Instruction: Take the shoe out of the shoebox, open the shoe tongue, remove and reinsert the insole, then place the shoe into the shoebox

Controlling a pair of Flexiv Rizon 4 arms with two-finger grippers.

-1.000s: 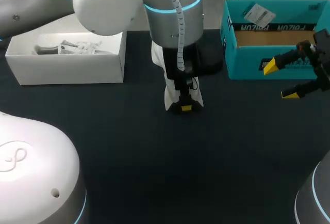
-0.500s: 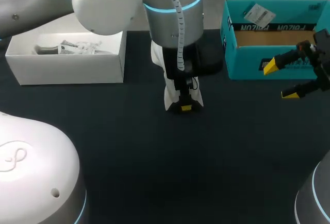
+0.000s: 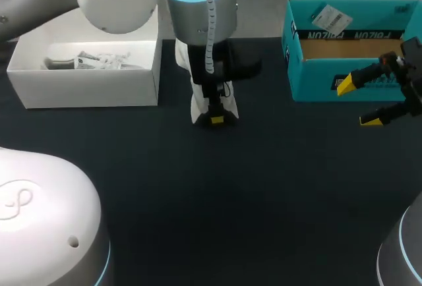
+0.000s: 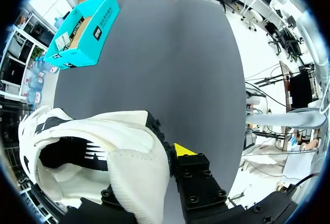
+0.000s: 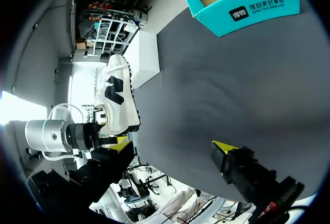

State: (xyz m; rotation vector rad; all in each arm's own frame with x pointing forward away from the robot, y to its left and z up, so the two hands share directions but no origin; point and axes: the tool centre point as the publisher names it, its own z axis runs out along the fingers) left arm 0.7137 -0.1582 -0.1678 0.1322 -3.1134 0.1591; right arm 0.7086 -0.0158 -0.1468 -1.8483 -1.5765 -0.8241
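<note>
Overhead, your left gripper [image 3: 212,119] clamps the white shoe [image 3: 196,109] at the counter's [image 3: 264,200] 12 o'clock, with the teal shoebox [image 3: 316,83] at 2 o'clock. In the left wrist view, the shoe's heel is pinched between the fingers. In the right wrist view, your right gripper [image 5: 172,147] gapes wide, empty.

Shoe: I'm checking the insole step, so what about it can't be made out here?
- Head view: the left arm covers most of the shoe; its opening is hidden.
- Left wrist view: the shoe's inside is dark, so the insole cannot be told.
- Right wrist view: the shoe shows small and side-on, with its opening out of sight.
</note>
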